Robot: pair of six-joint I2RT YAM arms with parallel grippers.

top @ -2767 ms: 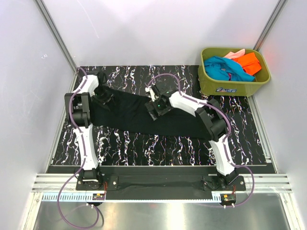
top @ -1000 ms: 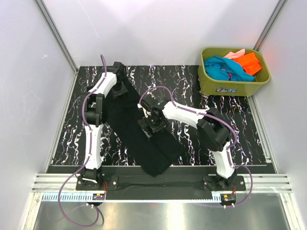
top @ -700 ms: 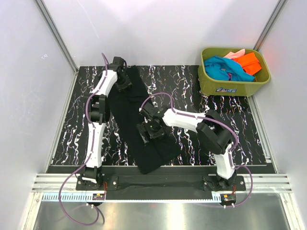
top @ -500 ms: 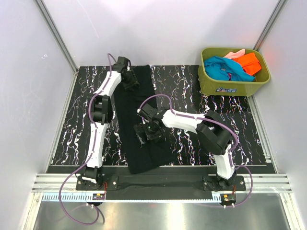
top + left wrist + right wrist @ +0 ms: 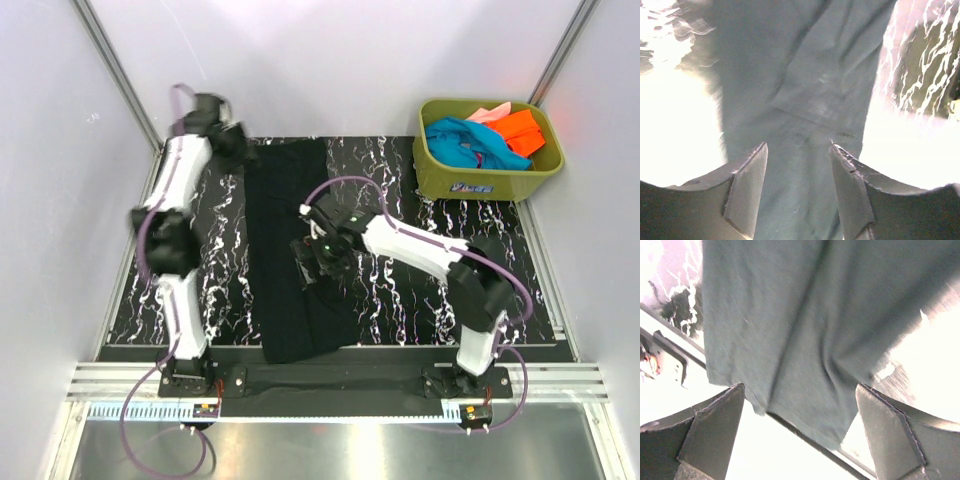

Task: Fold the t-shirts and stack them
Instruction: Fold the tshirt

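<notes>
Black t-shirt (image 5: 280, 225) lies on the marbled black-and-white table (image 5: 400, 300) as one long band. It runs from the far edge to the near edge, left of centre, and its near hem reaches the table's front strip.

Left gripper (image 5: 240, 150): at the far left corner of the band and blurred in the top view. In the wrist view its fingers (image 5: 747, 192) stand apart with creased cloth showing below the gap and nothing pinched. The tips are clear of the cloth.

Right gripper (image 5: 318, 262): over the middle of the band, toward its right edge. In the wrist view its fingers (image 5: 715, 425) are spread wide. The shirt and its near hem lie beneath them, and nothing is held.

Olive-green tub (image 5: 440, 182): at the far right corner, well apart from both arms. It holds a teal-blue t-shirt (image 5: 462, 140), an orange t-shirt (image 5: 518, 130) and a pale pink t-shirt (image 5: 488, 113), all bunched and unfolded.
</notes>
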